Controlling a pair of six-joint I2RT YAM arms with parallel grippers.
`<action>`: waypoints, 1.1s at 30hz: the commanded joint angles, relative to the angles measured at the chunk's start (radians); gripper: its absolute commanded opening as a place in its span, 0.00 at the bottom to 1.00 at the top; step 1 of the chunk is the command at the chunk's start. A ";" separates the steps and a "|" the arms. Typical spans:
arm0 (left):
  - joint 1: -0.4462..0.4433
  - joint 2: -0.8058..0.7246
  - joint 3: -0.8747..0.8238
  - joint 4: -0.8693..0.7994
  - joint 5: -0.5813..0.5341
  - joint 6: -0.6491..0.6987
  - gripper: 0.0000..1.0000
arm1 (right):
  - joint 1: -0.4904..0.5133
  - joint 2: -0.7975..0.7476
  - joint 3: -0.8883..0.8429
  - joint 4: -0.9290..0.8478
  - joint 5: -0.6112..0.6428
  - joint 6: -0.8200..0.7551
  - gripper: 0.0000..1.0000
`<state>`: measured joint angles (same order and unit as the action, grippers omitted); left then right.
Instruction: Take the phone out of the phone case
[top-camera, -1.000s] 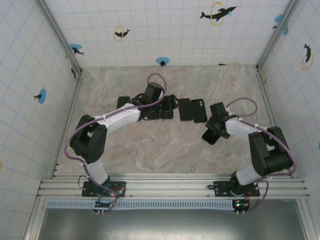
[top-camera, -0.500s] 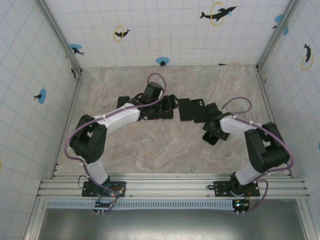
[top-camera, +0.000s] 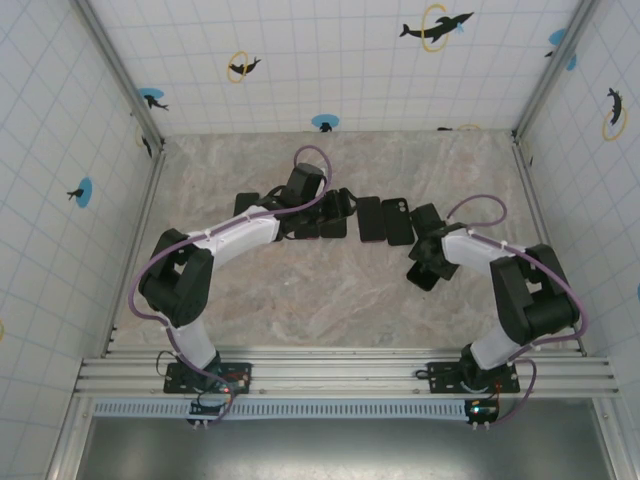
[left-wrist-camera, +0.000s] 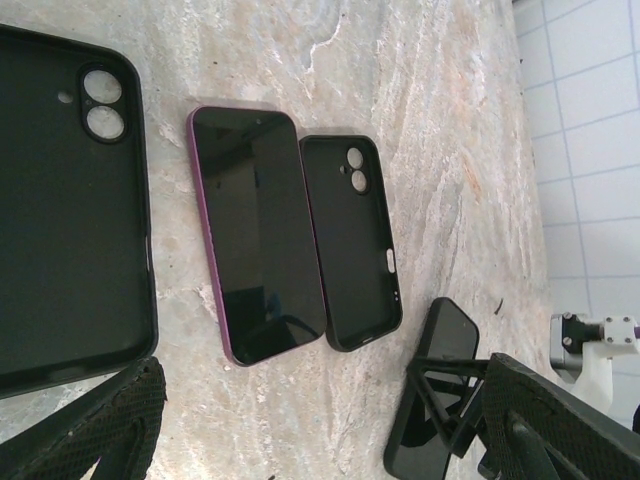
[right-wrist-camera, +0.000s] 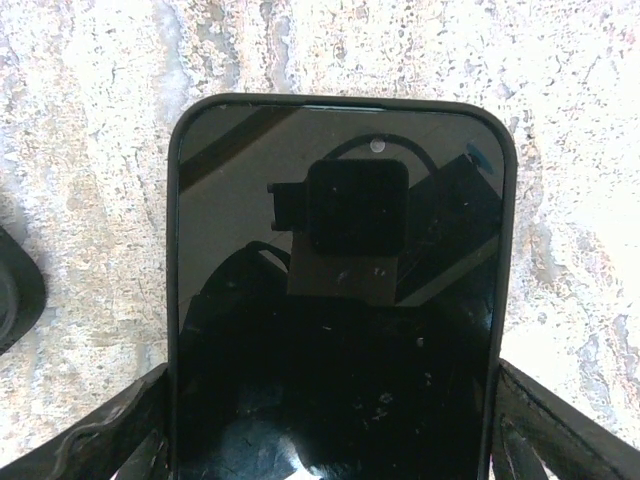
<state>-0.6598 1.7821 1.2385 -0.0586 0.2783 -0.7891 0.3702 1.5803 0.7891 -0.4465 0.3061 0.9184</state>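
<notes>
Marble-patterned desk (top-camera: 300, 290), inspected from left to right.

1. Left pincer (left-wrist-camera: 335, 430): released. Its jaws stand wide apart and grasp nothing. It hangs above the desk left of centre, towards the far side.

2. First empty case (left-wrist-camera: 70, 200): black, lying flat with the inside up and two camera cut-outs at its far end. It sits at the left of the left wrist view.

3. Purple phone (left-wrist-camera: 258, 235): flat on the desk with its dark screen up, to the right of the first empty case and apart from it.

4. Second empty case (left-wrist-camera: 352, 240): black, inside up, camera cut-outs at its far end. It lies just beside the right edge of the purple phone, and whether the two touch cannot be told.

5. Right pincer (right-wrist-camera: 330, 435): positioned right of centre, nearer than the row of items. Its fingers (right-wrist-camera: 110, 430) flank the two long sides of the phone case (right-wrist-camera: 172, 300). They press on it.

6. Phone (right-wrist-camera: 335, 300): seated in the phone case, screen up, with the black rim showing around the top and both sides. In the overhead view it lies at (top-camera: 420, 272), near and to the right of the second empty case.
</notes>
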 joint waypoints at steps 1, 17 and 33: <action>0.009 -0.003 0.018 0.012 0.020 -0.001 0.84 | -0.034 0.021 -0.062 -0.056 -0.079 -0.012 0.55; -0.011 0.010 0.030 0.033 0.072 -0.014 0.80 | -0.090 -0.352 -0.298 0.396 -0.324 -0.352 0.55; -0.150 0.155 0.194 0.086 0.145 -0.044 0.72 | -0.047 -0.535 -0.422 0.727 -0.458 -0.450 0.52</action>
<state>-0.7982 1.9083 1.3815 0.0086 0.3977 -0.8356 0.3080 1.0756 0.3744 0.1497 -0.1146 0.5064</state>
